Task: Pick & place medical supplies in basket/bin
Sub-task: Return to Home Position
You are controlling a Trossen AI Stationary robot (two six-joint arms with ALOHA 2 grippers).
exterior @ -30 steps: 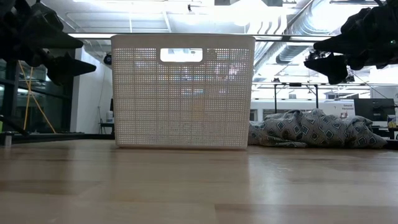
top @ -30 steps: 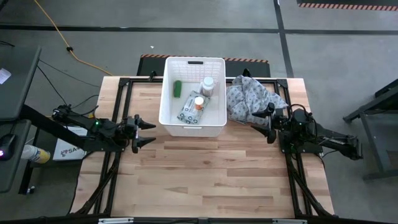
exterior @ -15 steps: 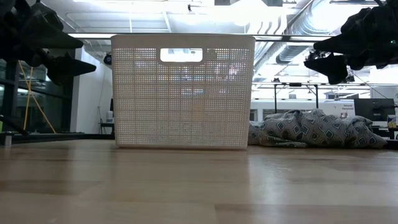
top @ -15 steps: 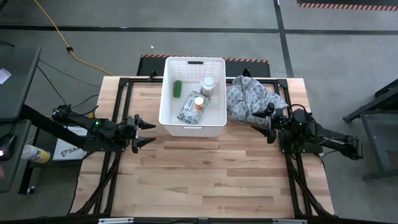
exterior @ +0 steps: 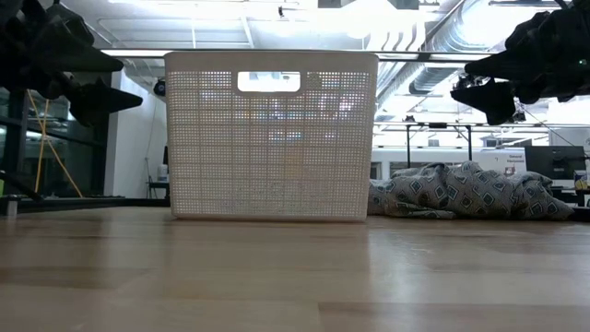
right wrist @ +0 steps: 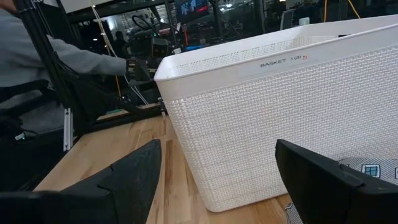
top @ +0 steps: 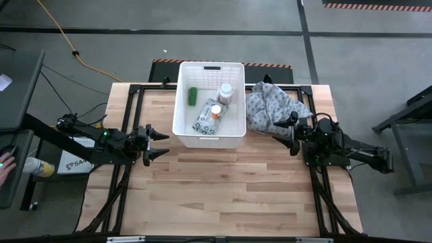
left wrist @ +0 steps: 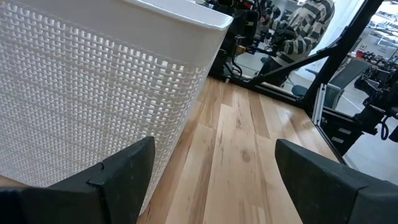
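Observation:
The white lattice bin [top: 177,101] stands at the table's far middle; it also shows in the low view [exterior: 271,135]. Inside lie a green cylinder [top: 192,96], a white bottle [top: 225,93], a small orange bottle with a white cap [top: 216,112] and the grey-green wipes packet [top: 204,121]. My left gripper [top: 162,143] is open and empty, left of the bin's near corner. My right gripper [top: 287,130] is open and empty, right of the bin, over the near edge of the grey patterned cloth [top: 273,106].
The grey patterned cloth [exterior: 470,192] lies crumpled on the table right of the bin. The table's near half is bare wood [top: 229,189]. A person in a grey sleeve [right wrist: 37,56] shows beyond the table's left side.

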